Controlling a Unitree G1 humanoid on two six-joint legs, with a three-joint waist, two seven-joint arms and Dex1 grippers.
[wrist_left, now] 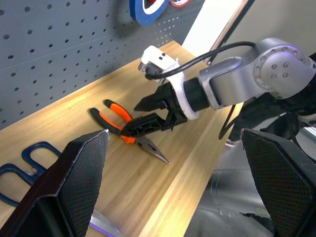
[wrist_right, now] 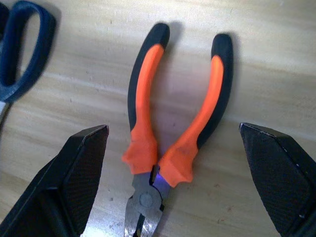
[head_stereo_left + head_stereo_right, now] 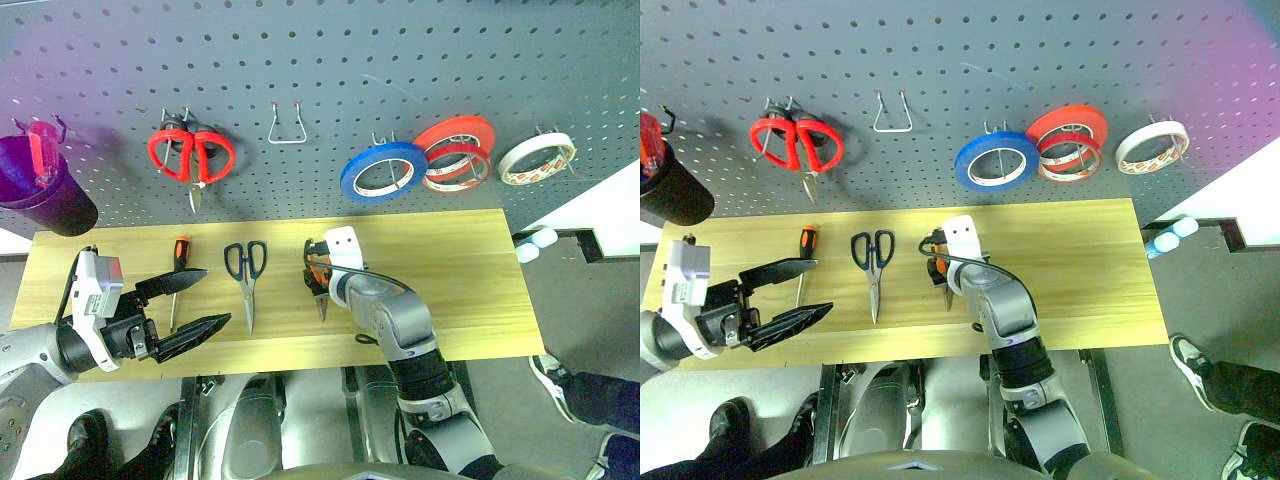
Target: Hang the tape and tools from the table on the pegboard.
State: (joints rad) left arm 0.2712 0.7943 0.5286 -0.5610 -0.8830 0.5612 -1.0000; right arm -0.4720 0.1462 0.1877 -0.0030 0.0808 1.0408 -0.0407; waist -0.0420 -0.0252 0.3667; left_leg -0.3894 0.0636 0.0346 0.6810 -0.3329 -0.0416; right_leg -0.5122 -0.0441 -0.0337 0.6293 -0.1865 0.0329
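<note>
Right wrist view, right tool (image 2: 173, 182) spread astride pliers (image 2: 173, 123), scissors (image 3: 246, 268) beside, left tool (image 3: 195, 305) spread.

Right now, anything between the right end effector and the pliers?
Nothing visible. The right end effector hangs open over the pliers, one finger on each side of the orange handles, with bare table around them. The blue-handled scissors lie apart, to the side.

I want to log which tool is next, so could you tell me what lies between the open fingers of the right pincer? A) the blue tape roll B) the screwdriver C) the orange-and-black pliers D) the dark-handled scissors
C: the right pincer hangs open over the pliers lying on the table, one finger on either side of the handles.
</note>
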